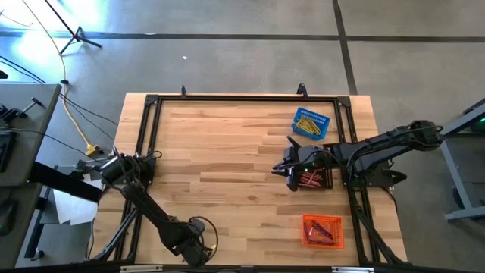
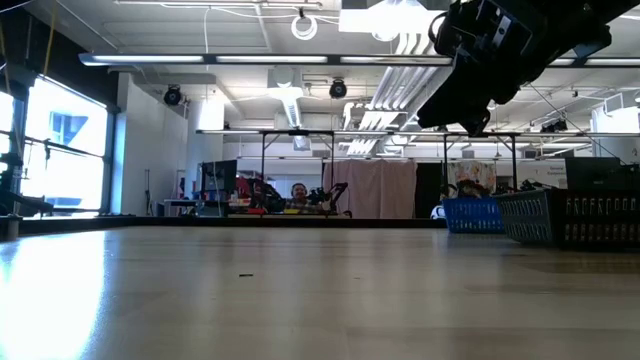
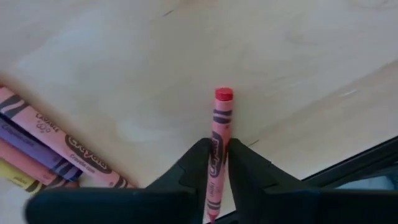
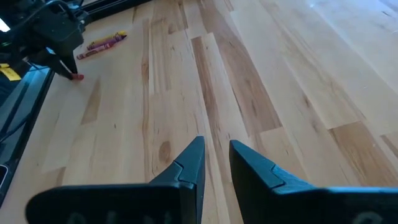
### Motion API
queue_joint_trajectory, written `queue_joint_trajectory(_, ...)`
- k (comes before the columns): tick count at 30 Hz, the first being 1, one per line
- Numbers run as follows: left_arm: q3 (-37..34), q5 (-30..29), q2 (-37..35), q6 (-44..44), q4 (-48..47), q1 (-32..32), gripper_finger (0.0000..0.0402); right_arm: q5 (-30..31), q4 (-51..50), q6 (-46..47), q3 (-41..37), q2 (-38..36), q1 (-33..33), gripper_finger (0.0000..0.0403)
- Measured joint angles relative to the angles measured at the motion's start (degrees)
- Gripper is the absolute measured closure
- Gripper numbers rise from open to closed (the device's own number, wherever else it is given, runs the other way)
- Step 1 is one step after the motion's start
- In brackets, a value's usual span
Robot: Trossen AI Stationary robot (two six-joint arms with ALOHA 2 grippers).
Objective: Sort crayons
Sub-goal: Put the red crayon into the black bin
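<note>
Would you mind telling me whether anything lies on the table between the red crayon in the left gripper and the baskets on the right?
Nothing visible does. The left gripper grips the red crayon; bare wood stretches to the black basket, where the right gripper hovers.

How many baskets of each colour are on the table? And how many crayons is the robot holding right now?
Blue basket: 1
Black basket: 1
Orange basket: 1
Red crayon held in the left gripper: 1
Total: 3 baskets and 1 held crayon, 4 things.

Smooth wooden table (image 1: 227, 152); paper-wrapped crayon (image 3: 217, 143)
</note>
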Motion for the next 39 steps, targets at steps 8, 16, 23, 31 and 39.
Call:
queue_joint_trajectory(8, -0.26, 1.69, -0.6, 6.32, -0.34, 3.49, 0.0396, -1.12, 0.07, 2.19, 0.0, 0.0, 0.0, 0.0343)
queue_joint_trajectory(16, -0.61, -9.85, -3.39, 19.92, -0.96, 9.48, 0.0401, -5.64, 0.07, 4.29, 0.0, 0.0, 0.0, 0.0343)
queue_joint_trajectory(23, -0.61, -29.37, -6.54, 33.33, 1.06, 17.89, 0.0401, -5.85, 0.02, 4.36, 0.0, 0.0, 0.0, 0.0343)
queue_joint_trajectory(31, -0.52, -42.47, -7.63, 52.29, 15.36, 26.01, 0.0401, -5.85, 1.27, 3.69, 0.0, 0.0, 0.0, 0.0343)
queue_joint_trajectory(39, -0.48, -43.65, -7.84, 64.03, 22.87, 31.93, 0.0401, -4.44, 4.86, 1.74, 0.04, -2.89, 0.0, 0.0343)
